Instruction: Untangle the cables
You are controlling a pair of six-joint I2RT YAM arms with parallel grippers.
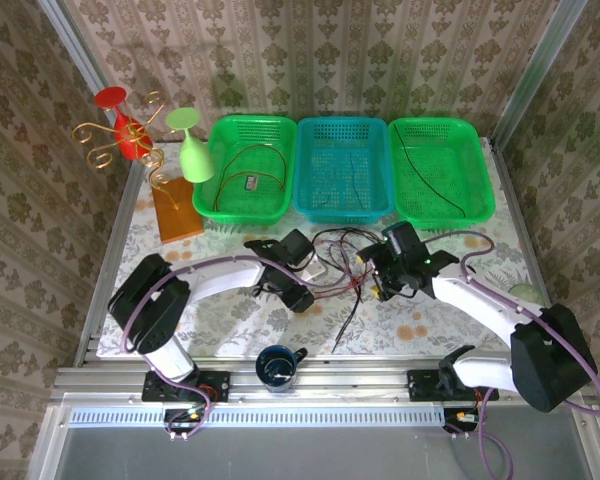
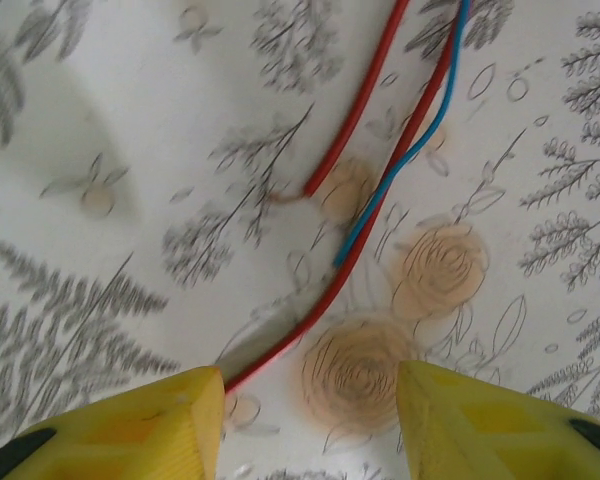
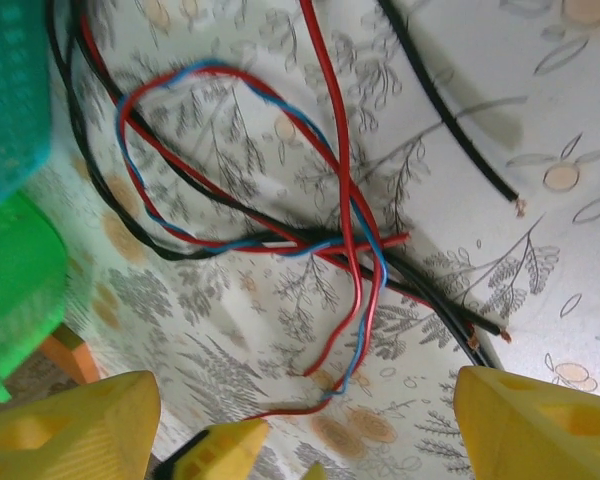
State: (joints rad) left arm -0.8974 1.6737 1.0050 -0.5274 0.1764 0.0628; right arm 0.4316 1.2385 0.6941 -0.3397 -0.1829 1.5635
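The cables (image 1: 342,252) lie tangled on the flowered cloth between my two grippers: thin red, blue and black wires crossing in a knot (image 3: 345,238). My left gripper (image 1: 302,296) hangs low just left of the tangle. Its yellow fingers (image 2: 150,425) stand apart, and a red wire (image 2: 365,235) twisted with a blue one runs down to the left fingertip. My right gripper (image 1: 372,280) hovers over the right side of the tangle, open (image 3: 308,392), with wire ends lying between its fingers. One black wire end (image 3: 450,110) lies apart at the upper right.
Three baskets stand at the back: a green one (image 1: 250,170) holding a red-brown wire, a teal one (image 1: 340,170), and a green one (image 1: 440,170) with a black wire. A dark mug (image 1: 278,367) sits at the near edge. Glasses on a gold stand (image 1: 130,135) are back left.
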